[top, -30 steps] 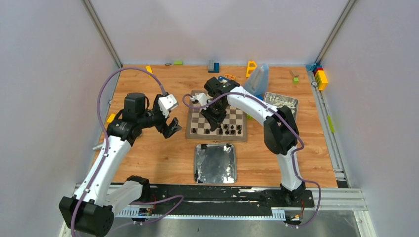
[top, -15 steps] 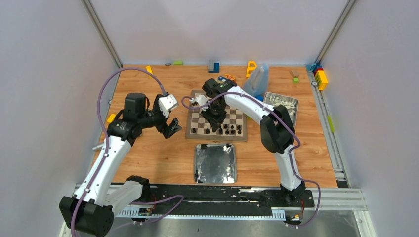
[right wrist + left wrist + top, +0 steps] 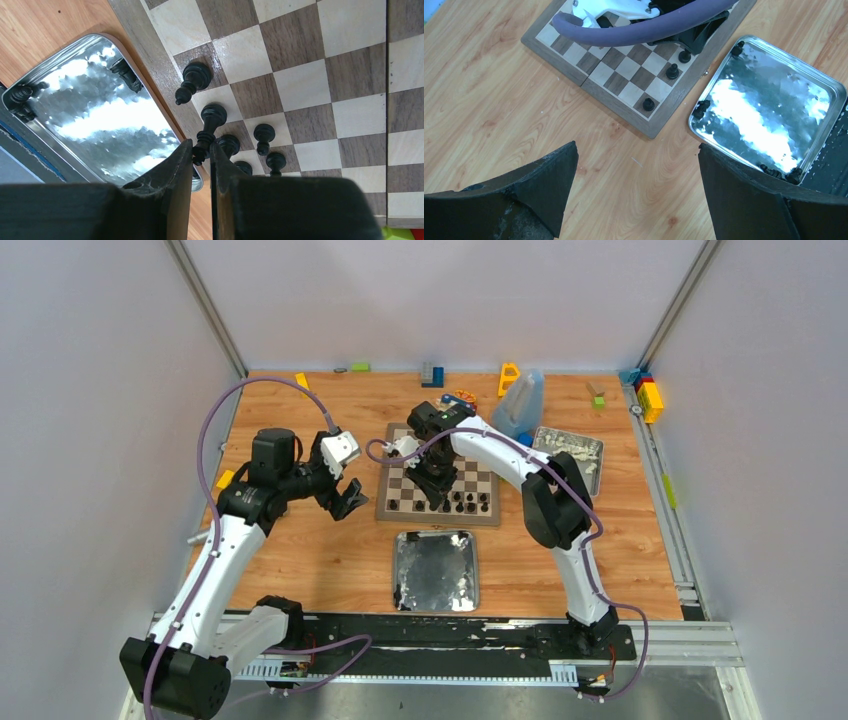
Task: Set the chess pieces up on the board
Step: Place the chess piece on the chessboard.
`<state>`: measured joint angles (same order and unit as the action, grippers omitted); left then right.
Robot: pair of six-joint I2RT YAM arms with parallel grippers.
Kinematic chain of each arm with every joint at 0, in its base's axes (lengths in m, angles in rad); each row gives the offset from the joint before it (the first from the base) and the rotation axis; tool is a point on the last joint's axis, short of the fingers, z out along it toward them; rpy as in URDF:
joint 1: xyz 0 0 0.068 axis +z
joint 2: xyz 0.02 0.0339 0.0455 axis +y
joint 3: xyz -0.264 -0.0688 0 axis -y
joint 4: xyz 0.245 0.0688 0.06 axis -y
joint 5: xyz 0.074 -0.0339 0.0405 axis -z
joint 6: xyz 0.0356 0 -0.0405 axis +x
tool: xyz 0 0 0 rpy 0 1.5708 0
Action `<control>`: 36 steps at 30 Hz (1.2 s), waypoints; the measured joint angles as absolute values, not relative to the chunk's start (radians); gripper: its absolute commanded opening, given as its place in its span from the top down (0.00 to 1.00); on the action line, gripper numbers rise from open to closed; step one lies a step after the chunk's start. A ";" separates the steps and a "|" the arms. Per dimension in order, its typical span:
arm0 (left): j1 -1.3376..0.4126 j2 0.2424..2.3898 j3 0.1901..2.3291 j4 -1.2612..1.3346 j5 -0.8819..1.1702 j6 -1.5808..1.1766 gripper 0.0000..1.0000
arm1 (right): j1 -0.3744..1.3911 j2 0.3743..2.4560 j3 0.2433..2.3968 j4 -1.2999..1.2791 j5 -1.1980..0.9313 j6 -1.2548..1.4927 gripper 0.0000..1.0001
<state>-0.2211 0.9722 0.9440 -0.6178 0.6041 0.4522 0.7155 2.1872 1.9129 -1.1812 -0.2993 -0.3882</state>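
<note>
Chess pieces (image 3: 265, 132): likely light, rigid, slick and tippy; grip at the neck. They stand on near rows of the board (image 3: 300, 75), a few in the tray (image 3: 100, 125). Your right gripper (image 3: 201, 152) pinches a tall piece (image 3: 212, 117) by its head; your left gripper (image 3: 636, 150) hangs spread beside the board.

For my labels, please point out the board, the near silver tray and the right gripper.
board (image 3: 398, 480): top external view, bare left checks.
near silver tray (image 3: 436, 570): top external view, bare middle.
right gripper (image 3: 201, 149): right wrist view, between fingertips.
</note>
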 measured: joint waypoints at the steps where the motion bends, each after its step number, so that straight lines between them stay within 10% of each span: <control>1: -0.221 0.972 0.944 -0.618 0.604 0.452 0.02 | 0.716 2.188 1.914 -1.182 -0.298 -0.389 0.91; 36: -0.227 0.994 0.895 -0.685 0.691 0.643 0.06 | 0.720 2.022 1.800 -1.108 -0.302 -0.386 0.57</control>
<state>-0.2272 0.9939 0.8951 -0.6846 0.6914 0.6434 0.7204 2.0216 1.7996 -1.1084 -0.3016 -0.3862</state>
